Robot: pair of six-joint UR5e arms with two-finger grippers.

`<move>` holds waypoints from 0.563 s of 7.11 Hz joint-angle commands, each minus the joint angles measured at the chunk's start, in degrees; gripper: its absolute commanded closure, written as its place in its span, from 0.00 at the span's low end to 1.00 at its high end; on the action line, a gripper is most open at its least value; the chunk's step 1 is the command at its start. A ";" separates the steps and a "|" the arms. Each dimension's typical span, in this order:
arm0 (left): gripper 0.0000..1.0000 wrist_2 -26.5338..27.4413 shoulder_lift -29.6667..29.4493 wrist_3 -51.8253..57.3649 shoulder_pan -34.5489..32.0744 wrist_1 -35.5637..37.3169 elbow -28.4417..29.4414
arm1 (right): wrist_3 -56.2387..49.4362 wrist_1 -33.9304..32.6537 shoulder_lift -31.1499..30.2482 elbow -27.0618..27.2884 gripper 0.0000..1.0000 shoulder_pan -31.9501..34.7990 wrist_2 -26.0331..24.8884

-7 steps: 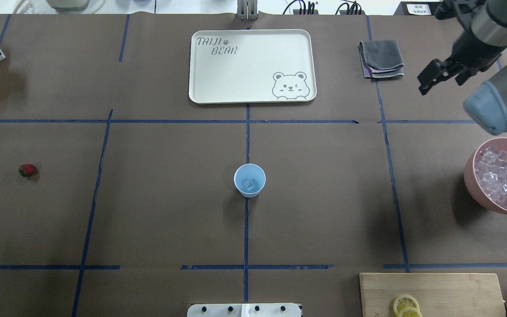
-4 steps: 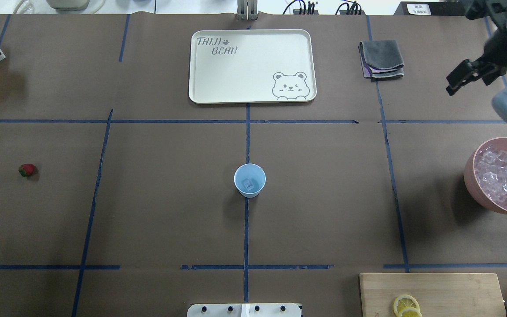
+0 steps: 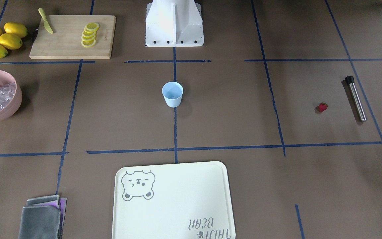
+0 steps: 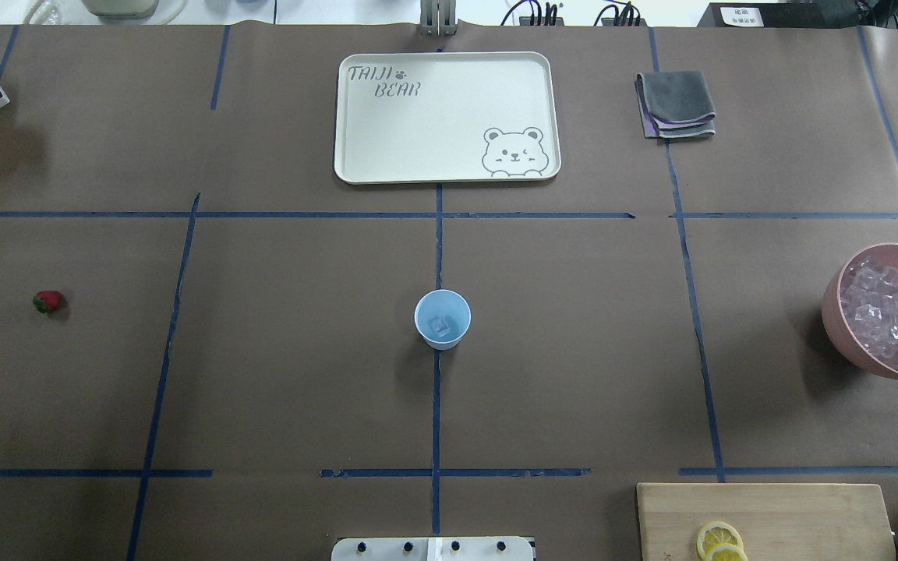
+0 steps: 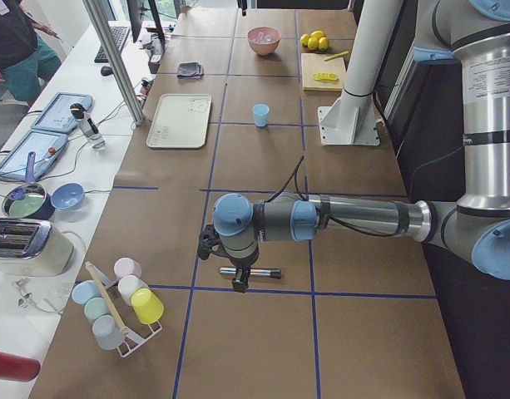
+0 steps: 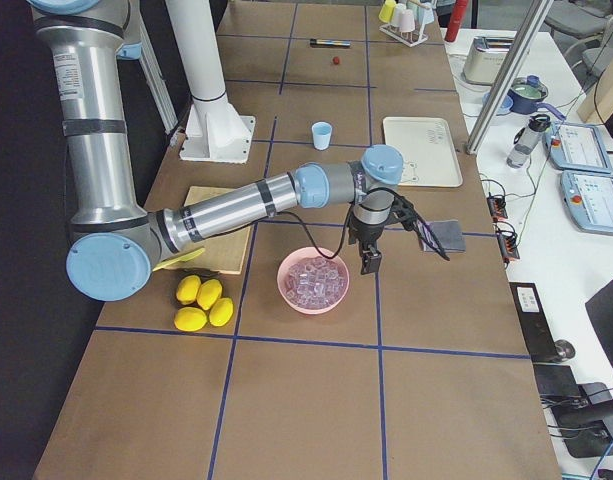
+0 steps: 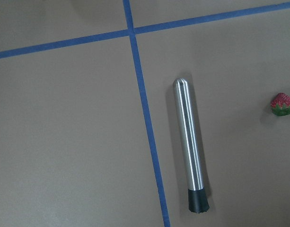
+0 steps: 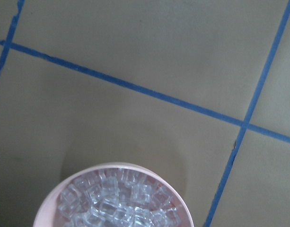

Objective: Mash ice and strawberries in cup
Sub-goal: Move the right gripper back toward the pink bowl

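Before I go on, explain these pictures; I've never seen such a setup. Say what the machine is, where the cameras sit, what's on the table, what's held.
This is a robot with two arms, each ending in a two-finger gripper. Two pictures look down on the table, from behind and from opposite the robot; two look along it from its ends; two come from wrist cameras. On the table: a blue cup holding one ice cube, a pink bowl of ice, a tray, a folded cloth, a cutting board with lemon slices, lemons, a strawberry and a metal rod. The left gripper hangs over the rod, the right gripper near the bowl. Nothing looks held; both grippers are open.
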 commanded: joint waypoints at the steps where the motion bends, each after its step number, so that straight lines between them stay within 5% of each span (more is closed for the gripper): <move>1: 0.00 0.00 0.04 0.00 0.00 0.00 -0.09 | 0.77 3.54 -5.82 2.35 0.01 0.07 -0.08; 4: 0.00 0.00 0.04 0.00 0.00 0.00 0.00 | 16.60 14.93 -8.02 2.61 0.01 -4.47 0.10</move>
